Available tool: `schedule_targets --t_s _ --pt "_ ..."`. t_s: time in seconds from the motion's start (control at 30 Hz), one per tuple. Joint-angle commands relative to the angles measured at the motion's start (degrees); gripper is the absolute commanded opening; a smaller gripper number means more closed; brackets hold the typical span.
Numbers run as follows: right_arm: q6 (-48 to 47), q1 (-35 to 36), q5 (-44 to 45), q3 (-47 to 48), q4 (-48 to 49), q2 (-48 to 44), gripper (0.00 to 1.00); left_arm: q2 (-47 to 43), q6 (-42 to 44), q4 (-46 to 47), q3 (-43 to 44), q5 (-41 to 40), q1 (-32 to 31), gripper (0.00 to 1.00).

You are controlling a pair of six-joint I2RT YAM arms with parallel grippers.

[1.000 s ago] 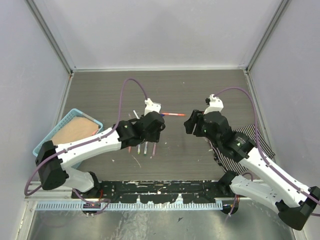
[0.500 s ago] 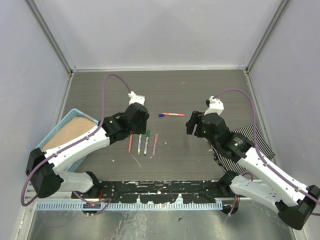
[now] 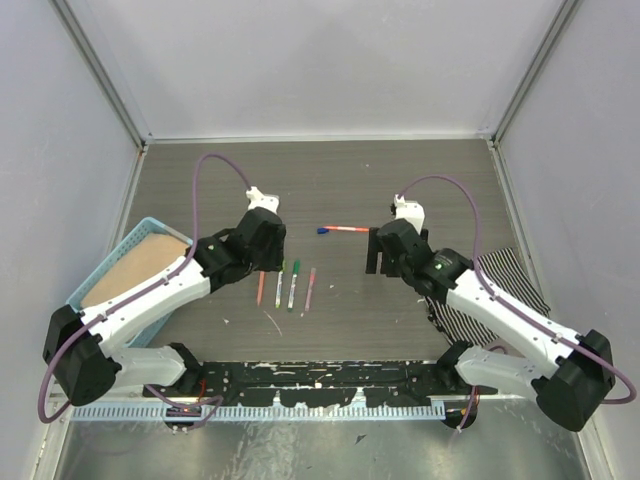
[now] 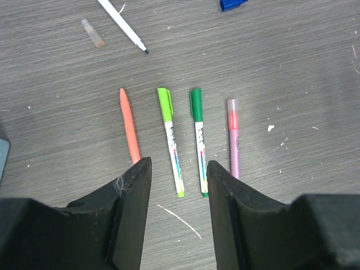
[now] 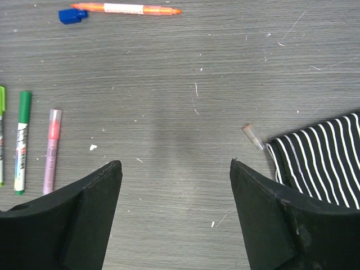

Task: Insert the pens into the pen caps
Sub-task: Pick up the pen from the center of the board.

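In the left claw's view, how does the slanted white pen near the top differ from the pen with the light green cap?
The white pen shows a bare dark tip; the light-green pen wears its cap. The white pen lies slanted, apart; the light-green pen lies in a row, nearly parallel to the dark-green pen beside it. Both are thin, white-barrelled and flat on the table.

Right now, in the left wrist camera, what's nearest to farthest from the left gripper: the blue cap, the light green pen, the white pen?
1. The light green pen, right ahead of the left gripper, centre.
2. The white pen, farther, upper left.
3. The blue cap, farthest, top right edge.
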Motion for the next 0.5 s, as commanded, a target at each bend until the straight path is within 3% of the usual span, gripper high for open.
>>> schedule_targets --t_s 0.0,0.2,0.47 --pt "-3.3 -1.2 -1.2 1.9 3.6 2.1 0.83 -0.7 1.1 2.6 -1.3 1.9 0.3 0.51" --pt "-10.5 -2.2 -3.9 5.2 6.3 9.3 0.82 -0.7 1.6 2.8 -2.0 2.7 0.4 0.51" --pt "-27.6 -6.5 -16.6 11.4 11.9 21.2 0.81 -2.4 1.2 2.4 -3.7 4.1 0.6 0.51"
